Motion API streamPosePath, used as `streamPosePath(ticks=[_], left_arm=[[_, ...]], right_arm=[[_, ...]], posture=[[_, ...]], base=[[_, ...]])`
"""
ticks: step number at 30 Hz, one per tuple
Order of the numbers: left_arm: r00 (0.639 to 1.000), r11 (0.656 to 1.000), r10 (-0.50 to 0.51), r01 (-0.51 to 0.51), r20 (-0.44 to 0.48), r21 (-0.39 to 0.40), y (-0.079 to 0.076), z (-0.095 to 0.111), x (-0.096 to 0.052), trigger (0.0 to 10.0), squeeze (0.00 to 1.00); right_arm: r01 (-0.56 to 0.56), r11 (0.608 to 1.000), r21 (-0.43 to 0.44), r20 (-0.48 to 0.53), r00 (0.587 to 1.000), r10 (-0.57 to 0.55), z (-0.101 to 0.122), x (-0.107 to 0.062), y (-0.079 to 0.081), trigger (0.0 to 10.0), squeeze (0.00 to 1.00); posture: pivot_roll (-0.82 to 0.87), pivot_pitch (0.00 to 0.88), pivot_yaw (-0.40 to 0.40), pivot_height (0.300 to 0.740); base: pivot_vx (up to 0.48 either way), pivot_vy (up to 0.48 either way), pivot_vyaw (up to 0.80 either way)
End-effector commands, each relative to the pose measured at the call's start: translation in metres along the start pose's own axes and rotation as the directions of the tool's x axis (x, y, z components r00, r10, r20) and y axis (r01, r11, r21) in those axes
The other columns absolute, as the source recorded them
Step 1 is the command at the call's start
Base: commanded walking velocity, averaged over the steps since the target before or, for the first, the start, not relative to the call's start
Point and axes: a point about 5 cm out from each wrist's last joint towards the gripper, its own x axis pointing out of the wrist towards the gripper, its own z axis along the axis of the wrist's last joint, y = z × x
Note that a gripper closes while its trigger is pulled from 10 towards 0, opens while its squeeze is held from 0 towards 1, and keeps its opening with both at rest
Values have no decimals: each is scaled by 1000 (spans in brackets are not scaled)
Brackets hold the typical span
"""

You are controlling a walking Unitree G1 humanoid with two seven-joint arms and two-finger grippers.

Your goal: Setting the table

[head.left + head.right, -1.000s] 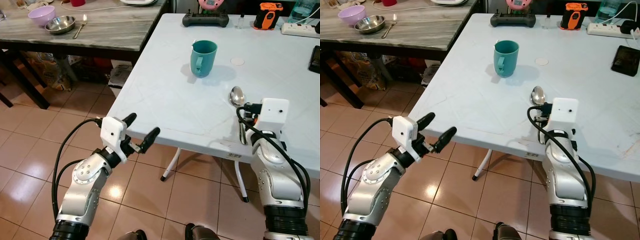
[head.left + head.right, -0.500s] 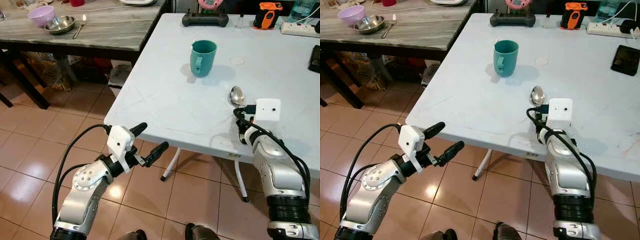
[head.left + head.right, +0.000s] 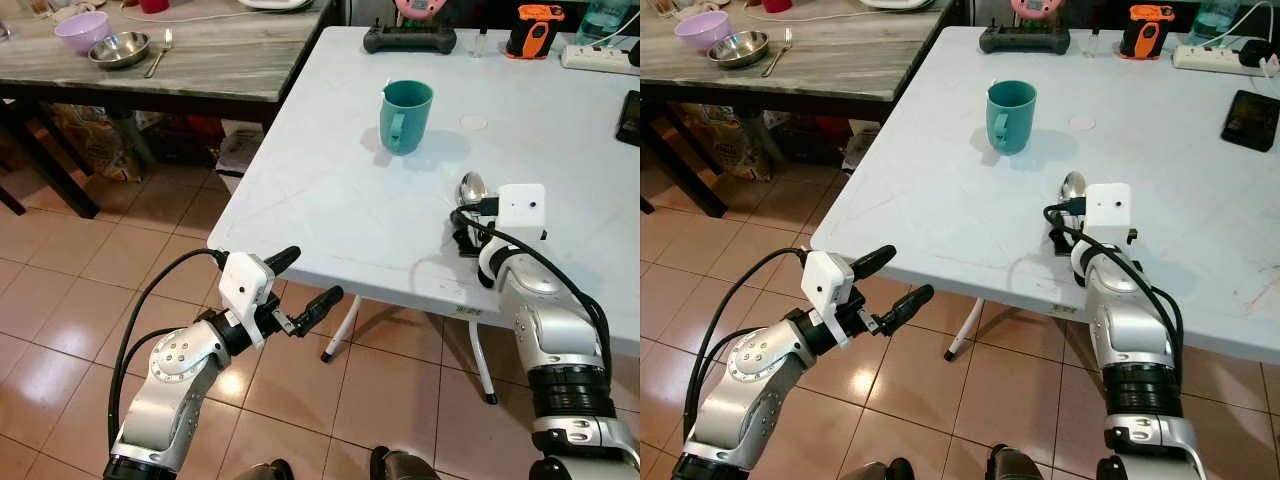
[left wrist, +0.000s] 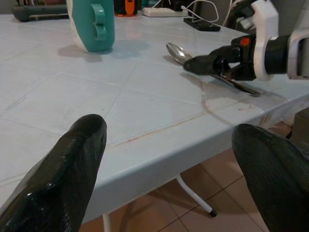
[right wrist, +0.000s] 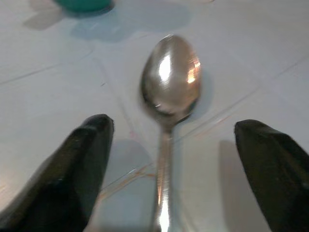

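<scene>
While no writing reads, right tool straddles spoon.

A: Any text readable?
B: None. The sticker on the white table edge is too small to read.
A: The orange device?
B: Nothing legible on it either.

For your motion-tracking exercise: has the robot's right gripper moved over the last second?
Yes. The right gripper has advanced along the metal spoon toward its bowl and the teal plastic mug; both lie unmoved.
</scene>
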Motion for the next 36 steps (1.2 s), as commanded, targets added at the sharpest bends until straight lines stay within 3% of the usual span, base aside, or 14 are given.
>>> streamPosePath(ticks=[1,3,4,5,18,36], left_arm=[[1000,1000,4,-4,-3,0,-1,0,-3,10000,0],[1000,1000,2,-2,-2,-1,-2,0,-3,10000,0],[1000,1000,-4,4,-3,-3,-3,0,-3,10000,0],[1000,1000,-6,6,-4,-3,-4,0,-3,10000,0],[1000,1000,-16,16,-1,-10,-6,0,-3,10000,0],[999,999,-48,48,9,-5,-8,3,-1,10000,0]], right_arm=[[-40,999,-17,-15,999,39,-2,3,8,10000,0],[-48,999,-21,-21,999,48,-3,4,10,10000,0],[-59,998,-24,-37,998,58,-6,6,10,3216,0],[-61,998,-21,-44,997,60,-7,7,10,0,0],[-92,996,5,-121,988,92,-20,6,9,0,0],[29,995,99,-181,983,-11,-46,-10,-6,0,0]], posture=[[-194,178,80,740],[-194,180,78,740],[-193,182,77,740],[-193,182,77,740],[-195,182,72,740],[-204,185,85,740]], base=[[0,0,0],[0,0,0],[0,0,0],[0,0,0],[0,0,0],[0,0,0]])
